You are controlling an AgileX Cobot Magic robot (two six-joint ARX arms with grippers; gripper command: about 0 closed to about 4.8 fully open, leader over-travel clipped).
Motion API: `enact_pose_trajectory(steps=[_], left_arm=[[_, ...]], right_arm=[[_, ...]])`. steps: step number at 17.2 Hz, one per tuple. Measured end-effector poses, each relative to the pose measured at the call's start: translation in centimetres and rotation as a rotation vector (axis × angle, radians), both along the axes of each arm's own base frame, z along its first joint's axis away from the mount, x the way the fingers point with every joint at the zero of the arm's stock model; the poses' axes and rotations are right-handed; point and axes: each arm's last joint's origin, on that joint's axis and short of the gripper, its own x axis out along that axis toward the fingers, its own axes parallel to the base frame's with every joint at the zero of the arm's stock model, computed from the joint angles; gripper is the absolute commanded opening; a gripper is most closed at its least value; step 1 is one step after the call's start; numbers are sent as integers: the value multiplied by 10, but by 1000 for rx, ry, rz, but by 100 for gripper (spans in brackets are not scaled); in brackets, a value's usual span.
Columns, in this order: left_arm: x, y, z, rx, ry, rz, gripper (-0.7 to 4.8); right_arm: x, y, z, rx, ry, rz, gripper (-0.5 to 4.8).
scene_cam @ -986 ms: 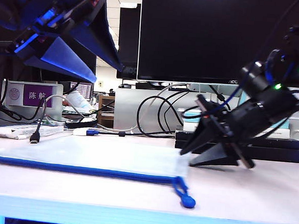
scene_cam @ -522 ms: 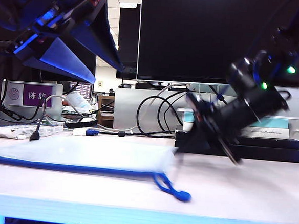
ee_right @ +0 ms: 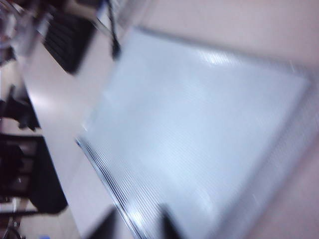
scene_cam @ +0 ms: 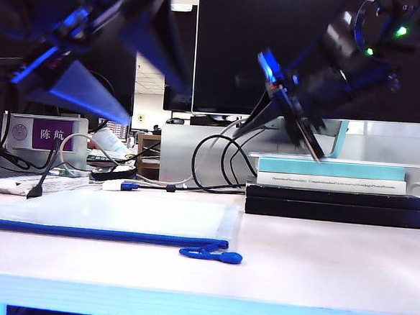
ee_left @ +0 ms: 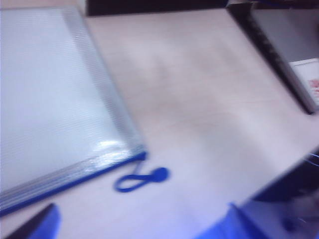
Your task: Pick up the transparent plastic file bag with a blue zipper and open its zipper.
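Note:
The transparent plastic file bag (scene_cam: 112,212) lies flat on the left half of the table. Its blue zipper (scene_cam: 96,233) runs along the front edge, and the looped cord pull (scene_cam: 210,255) rests on the table past the corner. My left gripper (scene_cam: 159,107) hangs high over the bag's left part, blurred, open wide and empty. In the left wrist view the file bag (ee_left: 50,99), the cord pull (ee_left: 142,179) and my left gripper (ee_left: 142,226) show. My right gripper (scene_cam: 279,144) is raised above the books, clear of the bag. In the right wrist view my right gripper (ee_right: 135,226) is narrowly open over the file bag (ee_right: 199,134).
A stack of books (scene_cam: 337,199) lies at the right rear, seen also in the left wrist view as the books (ee_left: 294,55). Black cables (scene_cam: 217,158) loop behind the bag below a dark monitor (scene_cam: 290,48). A plug on a cable (scene_cam: 35,188) hangs by the bag's far left corner.
My right gripper has lifted from the table by the bag's right corner to above the books. The cord pull has dropped flat and shifted left. The left jaws have spread wider.

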Motion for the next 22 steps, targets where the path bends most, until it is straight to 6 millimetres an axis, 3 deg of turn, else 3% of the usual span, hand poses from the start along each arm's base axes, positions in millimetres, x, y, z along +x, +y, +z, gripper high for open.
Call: enact_pose_trajectory(steps=[2, 4, 9, 13, 18, 22], left_arm=[[1, 4, -3, 83, -31, 91, 479], [1, 5, -5, 132, -42, 108, 479], [1, 6, -4, 167, -73, 110, 479], [1, 6, -5, 174, -73, 110, 479], [0, 7, -6, 187, -61, 108, 479], [0, 7, -6, 186, -61, 108, 479]], right_arm=[[-14, -7, -24, -185, 143, -3, 191], [-20, -9, -28, -243, 194, 7, 192], [-32, -3, -38, -259, 326, 63, 194], [-37, 15, -53, -267, 377, 129, 194], [-35, 18, -69, -281, 421, 136, 194], [-34, 22, -70, -269, 402, 142, 194]])
